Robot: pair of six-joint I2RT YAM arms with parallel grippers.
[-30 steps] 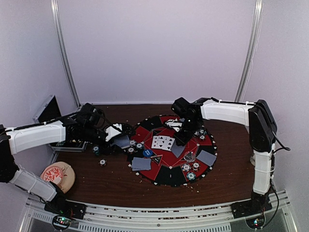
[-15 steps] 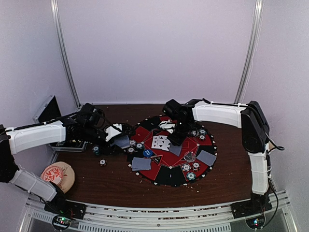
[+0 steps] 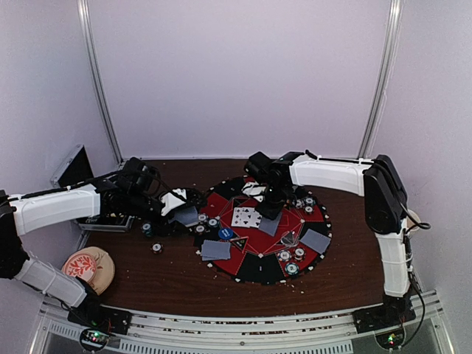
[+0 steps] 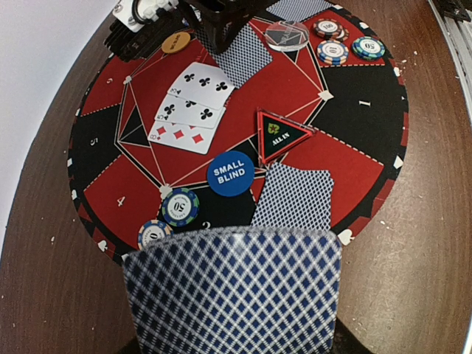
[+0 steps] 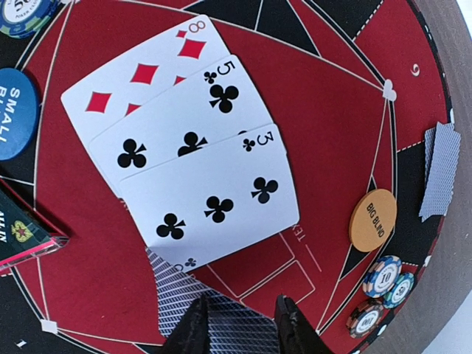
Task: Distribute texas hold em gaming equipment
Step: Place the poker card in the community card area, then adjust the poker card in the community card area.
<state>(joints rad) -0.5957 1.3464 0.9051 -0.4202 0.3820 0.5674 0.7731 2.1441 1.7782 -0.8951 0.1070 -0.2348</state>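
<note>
At the left of the top view the left fingers (image 3: 175, 204) pinch a blue-backed held card (image 4: 232, 291) clear of the tabletop (image 3: 169, 284), just short of the round mat (image 3: 259, 268); toward mid-frame a fan of three face-up cards (image 5: 199, 147) lies on the mat's red centre; just below it in the right wrist view the right fingers (image 3: 268, 209) stand narrowly apart over a face-down card (image 5: 177, 295) whose corner tucks under the fan; the step looks like setting that card down; a straight lift, with no sideways drag, should leave card and fan undisturbed; further right an orange button disc (image 5: 372, 220) and chips (image 5: 383, 291) sit near the rim, best not swept.
</note>
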